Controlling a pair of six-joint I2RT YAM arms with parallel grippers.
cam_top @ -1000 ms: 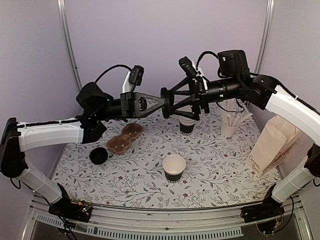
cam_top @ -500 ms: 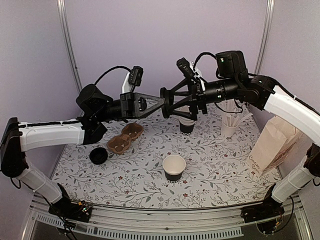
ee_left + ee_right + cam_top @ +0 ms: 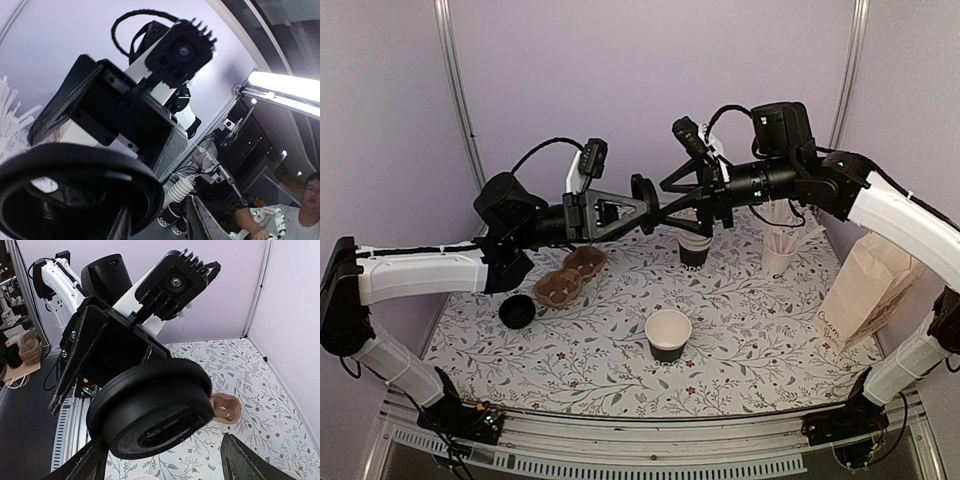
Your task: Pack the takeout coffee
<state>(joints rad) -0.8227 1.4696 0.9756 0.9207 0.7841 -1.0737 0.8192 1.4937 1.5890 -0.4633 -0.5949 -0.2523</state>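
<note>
cup: takeout coffee (image 3: 668,333), lidless, on the table (image 3: 560,350) front-middle
lid: black lid (image 3: 150,410) mid-air between my tools
left tool (image 3: 645,195): at the lid, can't tell if gripping
right tool (image 3: 167,460): spread wide around it, not pinching
step: lid handover, I reckon
next: right clamps the rim squarely, then left lets go

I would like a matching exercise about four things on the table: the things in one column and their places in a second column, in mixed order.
Things:
1. paper bag
2. cup with sticks
3. loose black lid
4. open cup

Places:
A. near the left edge of the table
B. middle, toward the front
C. far right, by the wall
D. at the back, right of centre

Pairs: 1-C, 2-D, 3-A, 4-B
</note>
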